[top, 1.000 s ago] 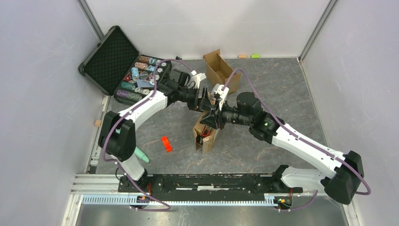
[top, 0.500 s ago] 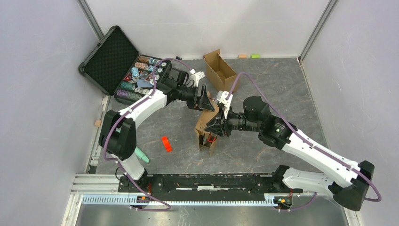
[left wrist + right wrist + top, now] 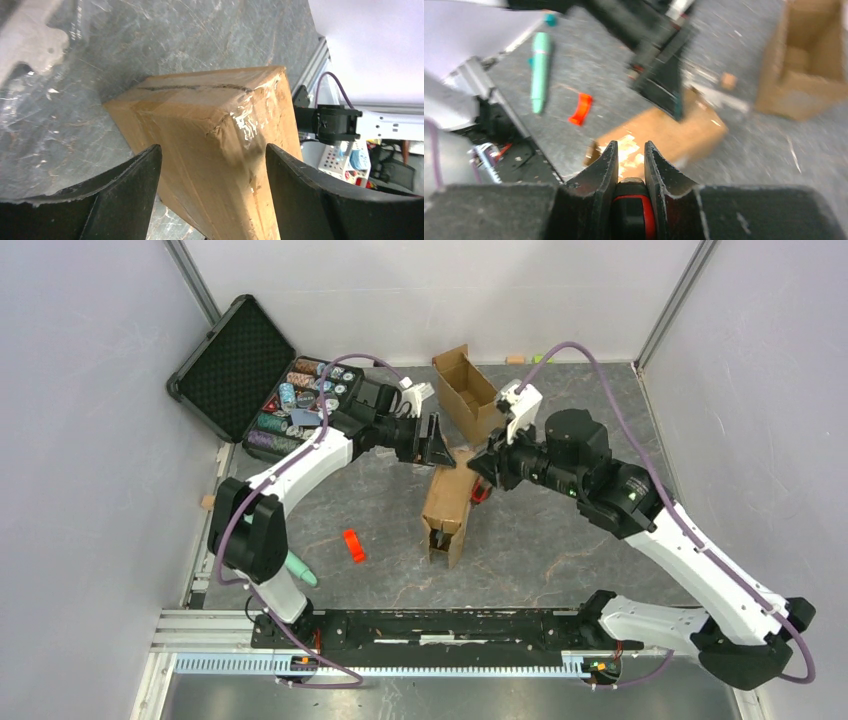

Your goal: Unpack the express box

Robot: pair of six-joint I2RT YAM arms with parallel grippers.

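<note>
The express box (image 3: 448,510), brown cardboard with a taped seam, lies on the grey table with its near end open. My left gripper (image 3: 437,443) is open and straddles the box's far end. In the left wrist view its jaws (image 3: 212,150) stand either side of the taped box (image 3: 210,120), apart from it. My right gripper (image 3: 482,472) hovers just right of the box's far end. It is shut on a black and red tool (image 3: 631,212), above the box (image 3: 664,132).
An open case of poker chips (image 3: 290,400) sits at the back left. A wider open cardboard box (image 3: 468,390) stands behind the grippers. A small red piece (image 3: 352,545) and a teal pen (image 3: 300,568) lie near the front left.
My right gripper has pulled away from the box's open near end and risen toward the back right, carrying the black and red tool. The left gripper stayed at the far end.
</note>
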